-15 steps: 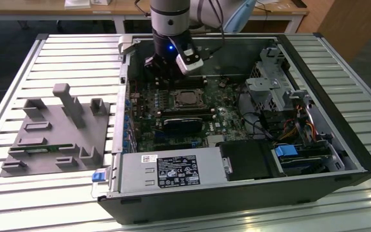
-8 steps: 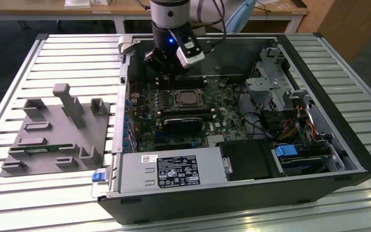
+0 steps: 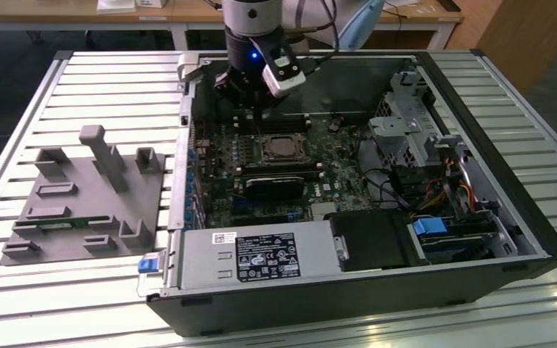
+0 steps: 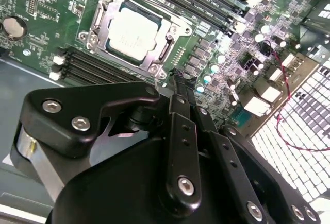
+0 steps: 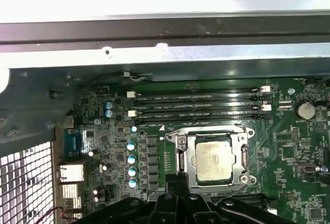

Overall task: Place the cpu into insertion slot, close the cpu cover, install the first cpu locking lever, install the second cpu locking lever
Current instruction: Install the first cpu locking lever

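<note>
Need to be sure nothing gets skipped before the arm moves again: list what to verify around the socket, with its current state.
1. cpu lying flat in the insertion slot: ok.
2. cpu cover down, framing the chip, in both wrist views: ok.
3. Locking levers hooked under their catches: cannot tell.
4. Pincer shut and carrying nothing: ok.
5. Pincer tip beside the socket's edge, not over the cpu top: ok.
</note>
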Robot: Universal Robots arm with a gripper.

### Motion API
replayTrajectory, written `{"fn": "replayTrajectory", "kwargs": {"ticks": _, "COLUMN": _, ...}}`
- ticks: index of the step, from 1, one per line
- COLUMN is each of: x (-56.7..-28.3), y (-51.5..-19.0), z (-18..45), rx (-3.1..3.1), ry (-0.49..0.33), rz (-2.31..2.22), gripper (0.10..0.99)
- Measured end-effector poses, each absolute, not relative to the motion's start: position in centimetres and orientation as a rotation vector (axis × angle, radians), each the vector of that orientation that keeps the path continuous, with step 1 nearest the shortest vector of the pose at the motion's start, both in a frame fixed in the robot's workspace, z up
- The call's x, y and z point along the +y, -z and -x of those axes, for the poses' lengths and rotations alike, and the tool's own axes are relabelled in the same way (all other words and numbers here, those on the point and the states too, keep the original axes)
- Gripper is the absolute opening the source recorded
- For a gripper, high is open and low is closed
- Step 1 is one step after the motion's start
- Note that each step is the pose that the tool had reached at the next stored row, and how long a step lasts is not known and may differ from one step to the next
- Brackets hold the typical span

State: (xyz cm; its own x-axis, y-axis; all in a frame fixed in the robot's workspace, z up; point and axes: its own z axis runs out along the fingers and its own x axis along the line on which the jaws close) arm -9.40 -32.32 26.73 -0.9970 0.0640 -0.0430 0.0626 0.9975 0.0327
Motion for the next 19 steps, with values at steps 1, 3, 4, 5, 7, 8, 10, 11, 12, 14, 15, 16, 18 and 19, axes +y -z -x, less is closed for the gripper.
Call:
{"fn": "replayTrajectory", "kwargs": {"ticks": 1, "x": -32.3, "y": -26.7, "z": 9.7, "rx": 3.094, "ry": -0.049, "rz": -0.098, "gripper": 0.106}}
{"fn": "replayTrajectory", "kwargs": {"ticks": 3, "x": -32.3, "y": -26.7, "z": 10.0, "rx": 3.094, "ry": -0.049, "rz": -0.098, "gripper": 0.106}}
{"fn": "replayTrajectory", "kwargs": {"ticks": 4, "x": -32.3, "y": -26.7, "z": 10.2, "rx": 3.093, "ry": -0.049, "rz": -0.098, "gripper": 0.106}}
{"fn": "replayTrajectory", "kwargs": {"ticks": 5, "x": -32.3, "y": -26.7, "z": 10.3, "rx": 3.093, "ry": -0.049, "rz": -0.098, "gripper": 0.106}}
{"fn": "replayTrajectory", "kwargs": {"ticks": 7, "x": -32.3, "y": -26.7, "z": 10.6, "rx": 3.093, "ry": -0.051, "rz": -0.098, "gripper": 0.106}}
{"fn": "replayTrajectory", "kwargs": {"ticks": 8, "x": -32.3, "y": -26.7, "z": 10.7, "rx": 3.093, "ry": -0.052, "rz": -0.098, "gripper": 0.106}}
{"fn": "replayTrajectory", "kwargs": {"ticks": 10, "x": -32.3, "y": -26.7, "z": 10.7, "rx": 3.093, "ry": -0.052, "rz": -0.098, "gripper": 0.106}}
{"fn": "replayTrajectory", "kwargs": {"ticks": 11, "x": -32.3, "y": -26.7, "z": 10.7, "rx": 3.093, "ry": -0.052, "rz": -0.098, "gripper": 0.106}}
{"fn": "replayTrajectory", "kwargs": {"ticks": 12, "x": -32.3, "y": -26.7, "z": 10.7, "rx": 3.093, "ry": -0.052, "rz": -0.098, "gripper": 0.106}}
{"fn": "replayTrajectory", "kwargs": {"ticks": 14, "x": -32.3, "y": -26.7, "z": 10.8, "rx": 3.089, "ry": -0.065, "rz": -0.098, "gripper": 0.106}}
{"fn": "replayTrajectory", "kwargs": {"ticks": 15, "x": -32.3, "y": -26.7, "z": 10.9, "rx": 3.089, "ry": -0.088, "rz": -0.099, "gripper": 0.106}}
{"fn": "replayTrajectory", "kwargs": {"ticks": 16, "x": -32.3, "y": -26.7, "z": 10.9, "rx": 3.089, "ry": -0.108, "rz": -0.099, "gripper": 0.106}}
{"fn": "replayTrajectory", "kwargs": {"ticks": 18, "x": -32.4, "y": -26.6, "z": 11.0, "rx": 3.088, "ry": -0.14, "rz": -0.1, "gripper": 0.106}}
{"fn": "replayTrajectory", "kwargs": {"ticks": 19, "x": -32.4, "y": -26.6, "z": 11.1, "rx": 3.087, "ry": -0.15, "rz": -0.101, "gripper": 0.106}}
